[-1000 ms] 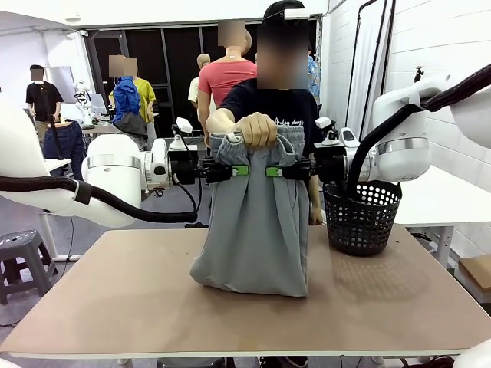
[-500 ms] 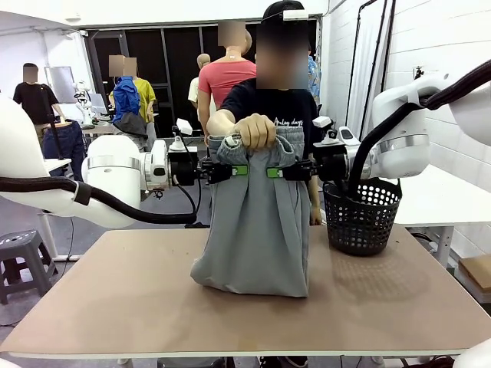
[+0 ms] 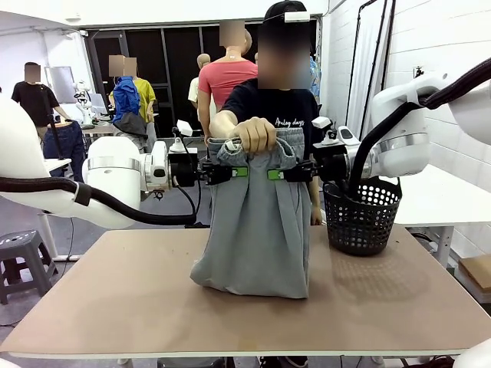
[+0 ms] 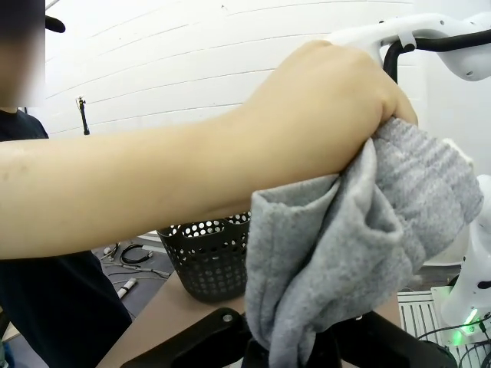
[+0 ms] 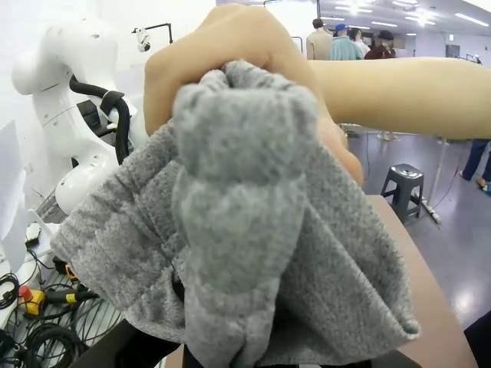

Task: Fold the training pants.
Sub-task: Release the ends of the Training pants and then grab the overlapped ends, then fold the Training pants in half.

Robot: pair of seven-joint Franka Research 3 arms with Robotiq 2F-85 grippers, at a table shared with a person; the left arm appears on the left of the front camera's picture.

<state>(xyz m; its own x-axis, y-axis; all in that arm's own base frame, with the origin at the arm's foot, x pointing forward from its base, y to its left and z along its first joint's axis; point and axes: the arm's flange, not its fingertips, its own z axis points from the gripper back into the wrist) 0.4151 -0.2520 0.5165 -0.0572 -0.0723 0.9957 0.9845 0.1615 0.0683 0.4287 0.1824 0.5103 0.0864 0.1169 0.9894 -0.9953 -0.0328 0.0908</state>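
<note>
1. Big tan rectangular bench (image 3: 115,307), with the light grey soft jersey training pants (image 3: 257,230) hanging over its middle, bottom end bunched on the top.
2. Black perforated plastic basket (image 3: 360,218) sits at the bench's far right edge.
3. Person's hand (image 3: 257,133) bunches the waistband up top.
4. Left gripper (image 3: 239,172) is clamped on the pants' left side.
5. Right gripper (image 3: 275,174) is pinching the right side, same height.

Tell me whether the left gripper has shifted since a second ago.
No. The left gripper sits at the same height and distance from the black basket in the front view; only its fingers have closed onto the training pants.
</note>
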